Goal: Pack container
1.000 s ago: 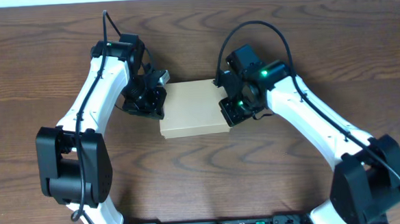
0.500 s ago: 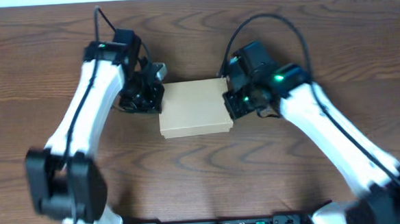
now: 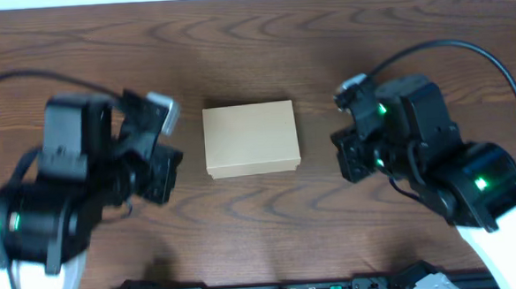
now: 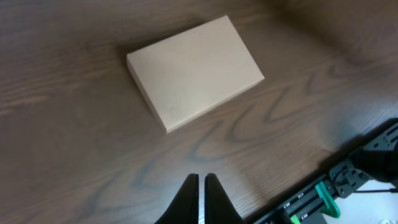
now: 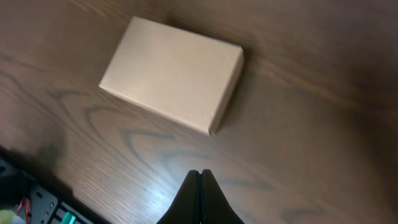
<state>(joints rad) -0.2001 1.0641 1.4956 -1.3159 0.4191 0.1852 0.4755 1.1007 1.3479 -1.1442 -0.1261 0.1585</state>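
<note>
Arms numbered two, and there was one box (image 3: pixel 251 139), all on a dark wooden bench (image 3: pixel 252 39). The left arm (image 3: pixel 75 189) sat well apart from the box, off its left end. The left fingers (image 4: pixel 188 200) were drawn almost together, with only a thin slit between them, and held nothing. The box, plain brown card with its lid shut flat, lay in the middle of the bench, its long side running left to right in the overhead view. The right arm (image 3: pixel 418 154) sat well apart off the box's right end. The right fingers (image 5: pixel 192 199) were pressed tip to tip, empty, over bare wood. Half a second before, both arms had stood close against the box's two short ends, one at each. Since then each had pulled back outward and toward the near edge, while the box had kept its place and heading.
</note>
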